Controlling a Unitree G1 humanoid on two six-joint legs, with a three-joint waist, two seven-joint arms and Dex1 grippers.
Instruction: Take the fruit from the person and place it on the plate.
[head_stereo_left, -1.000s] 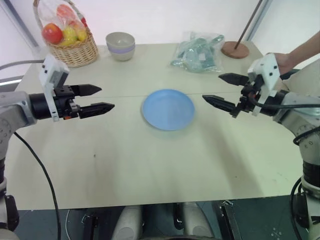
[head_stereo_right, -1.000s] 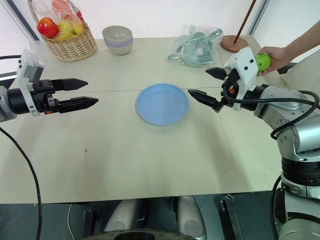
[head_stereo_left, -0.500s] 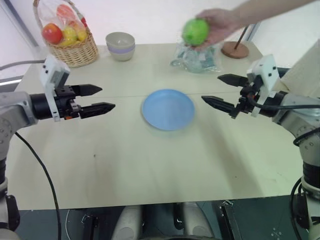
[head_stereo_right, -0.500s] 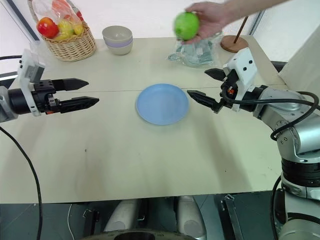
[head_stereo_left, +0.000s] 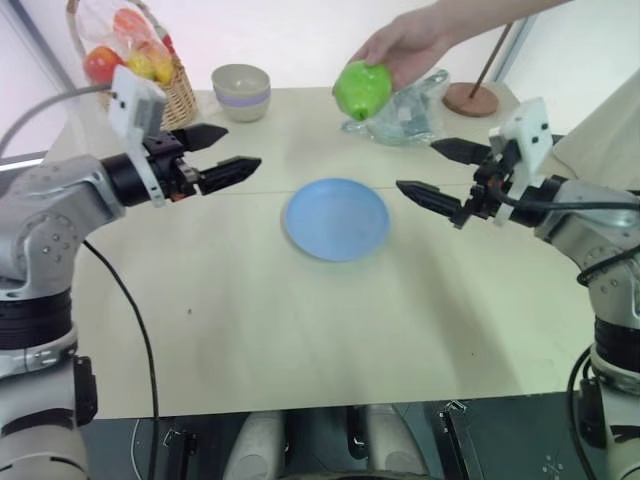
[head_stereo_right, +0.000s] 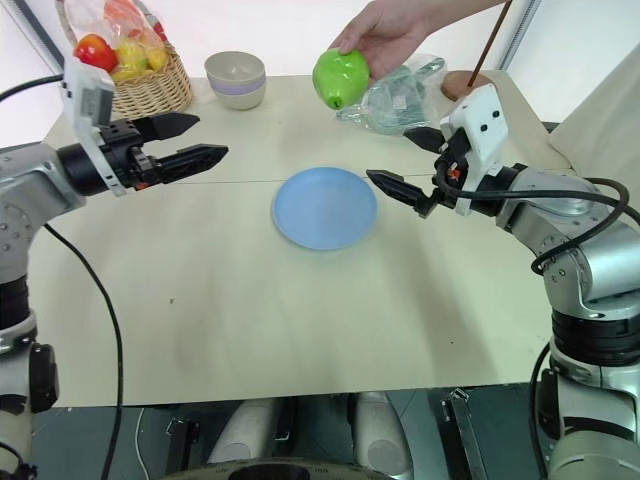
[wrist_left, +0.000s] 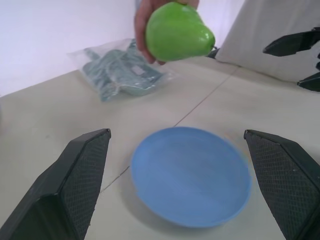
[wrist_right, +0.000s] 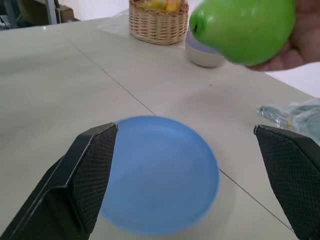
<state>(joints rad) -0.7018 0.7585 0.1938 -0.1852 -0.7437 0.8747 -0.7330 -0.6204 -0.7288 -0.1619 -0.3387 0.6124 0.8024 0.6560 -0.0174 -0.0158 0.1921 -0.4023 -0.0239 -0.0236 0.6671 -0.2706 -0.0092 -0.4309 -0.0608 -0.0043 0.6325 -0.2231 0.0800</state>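
Nearest in: bare desk (head_stereo_left: 300, 340), nothing on the front half. Mid-desk sits the plate (head_stereo_left: 336, 218), empty, flat, roughly centred between the two arms. Left hand (head_stereo_left: 232, 152) hangs above the desk off the plate's left side, fingers apart, nothing between them, pointing level toward the middle. Right hand (head_stereo_left: 442, 177) mirrors it off the plate's right side, fingers spread wide, also empty, aimed inward. Neither hand touches the plate or the fruit. Past the plate and higher up, the person's hand (head_stereo_left: 405, 45) reaches in from the far right and holds the fruit (head_stereo_left: 361, 89) in the air, gripped from above, hanging over the desk's far half, just beyond the plate's far edge; well apart from both robot hands. Behind it on the desk: a clear plastic bag (head_stereo_left: 405, 105) of grey-green stuff, a small bowl (head_stereo_left: 241, 91) and a wicker basket (head_stereo_right: 145, 85) of bagged red and yellow fruit at the far left, a round wooden base (head_stereo_left: 470, 98) with a rod at the far right. Step in hand, my read: handover, pre-grasp, fruit on offer but not taken. Next move calls for one hand to lift and reach to the fruit, line the open fingers up across its widest part clear of the person's fingers, close only once it's between the pads. Smooth round skin, so an off-centre pinch could squirt it out. Right hand looks somewhat nearer the fruit; can't tell which will go.
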